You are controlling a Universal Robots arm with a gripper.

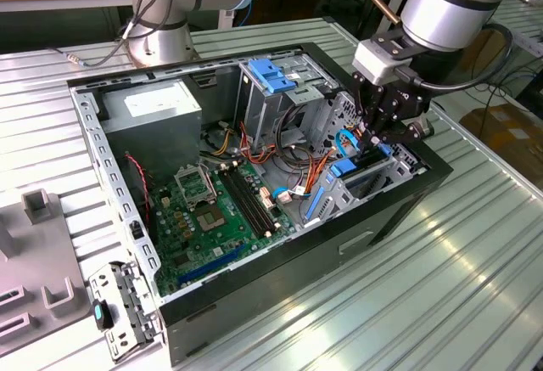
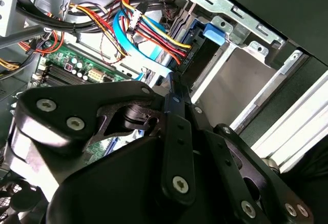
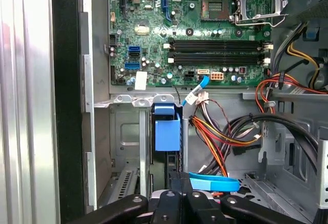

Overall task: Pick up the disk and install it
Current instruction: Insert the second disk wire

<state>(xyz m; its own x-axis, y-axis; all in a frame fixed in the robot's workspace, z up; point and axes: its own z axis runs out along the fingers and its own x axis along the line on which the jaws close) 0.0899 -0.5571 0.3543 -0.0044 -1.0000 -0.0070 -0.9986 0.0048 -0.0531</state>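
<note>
Now claw [image 1: 379, 137] closed on nothing, at drive cage [image 3: 125, 131] slot.

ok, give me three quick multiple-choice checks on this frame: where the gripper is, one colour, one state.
1. Where is the gripper?
A) over the grey power box
B) at the drive bay, at the exterior view's right end of the case
C) off to the side, above the table

2. What colour is the circuit board?
A) red
B) white
C) green

3. The case is:
A) open, insides exposed
B) closed, panel on
C) covered by a cloth

Answers:
1 B: the arm reaches down into the bay.
2 C: the board is green in the exterior and first wrist views.
3 A: board and cables lie in plain sight.
</note>
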